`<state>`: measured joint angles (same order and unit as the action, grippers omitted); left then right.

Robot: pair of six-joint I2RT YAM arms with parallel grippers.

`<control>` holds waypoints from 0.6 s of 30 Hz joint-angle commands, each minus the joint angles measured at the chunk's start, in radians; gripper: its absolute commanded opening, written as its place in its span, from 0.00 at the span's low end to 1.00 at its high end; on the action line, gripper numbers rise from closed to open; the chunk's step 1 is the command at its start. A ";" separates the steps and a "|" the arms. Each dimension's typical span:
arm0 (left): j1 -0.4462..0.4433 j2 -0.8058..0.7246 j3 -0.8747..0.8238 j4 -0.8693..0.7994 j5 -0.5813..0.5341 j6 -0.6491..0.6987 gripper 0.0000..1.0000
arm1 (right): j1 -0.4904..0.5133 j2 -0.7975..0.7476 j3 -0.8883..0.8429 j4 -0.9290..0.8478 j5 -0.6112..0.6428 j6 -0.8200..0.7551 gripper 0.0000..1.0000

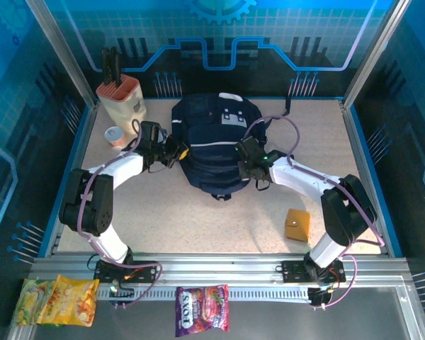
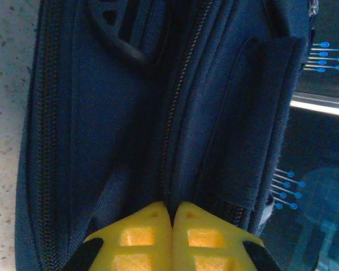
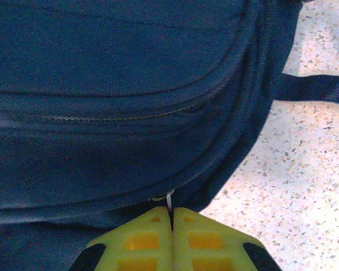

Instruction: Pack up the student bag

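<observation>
Blue printed walls closed in a speckled beige surface, with a metal rail running along its near edge. A dark navy bag lay at the middle of the surface, closer to the far edge than the near one, with a thin pale stripe across it and grey patches near its far end. A black strap trailed from it onto the bare surface.

The left end effector met the bag's left side. Its yellow fingers were pressed together, tips against the navy fabric beside a zipper line. Whether any cloth was caught between them could not be told.

The right end effector sat against the bag's right side, toward its near end. Its yellow fingers were closed too, pinching a small silvery ring that hung from the bag's lower seam.

A cream holder with black handles sticking out of it stood in the far left corner, and a small round cup sat just in front of it. An orange-brown wallet lay well apart from the bag, toward the near right corner. On the rail at the near edge lay two yellowish snack packets at the left end and a purple packet near the middle.
</observation>
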<state>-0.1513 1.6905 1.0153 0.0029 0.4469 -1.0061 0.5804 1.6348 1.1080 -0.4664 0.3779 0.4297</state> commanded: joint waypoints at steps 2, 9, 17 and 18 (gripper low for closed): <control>0.052 0.021 0.055 -0.095 0.009 0.125 0.00 | -0.071 -0.004 -0.020 0.023 -0.058 -0.114 0.00; 0.059 0.037 0.089 -0.129 0.026 0.155 0.00 | -0.076 0.058 0.011 0.056 -0.241 -0.184 0.14; 0.059 0.041 0.098 -0.129 0.032 0.153 0.00 | -0.076 0.086 0.015 0.074 -0.232 -0.173 0.18; 0.059 0.040 0.098 -0.130 0.031 0.153 0.00 | -0.075 0.085 0.015 0.077 -0.226 -0.172 0.17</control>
<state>-0.1062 1.7226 1.0767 -0.1078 0.4614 -0.8795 0.5137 1.7065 1.1030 -0.4046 0.1658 0.2680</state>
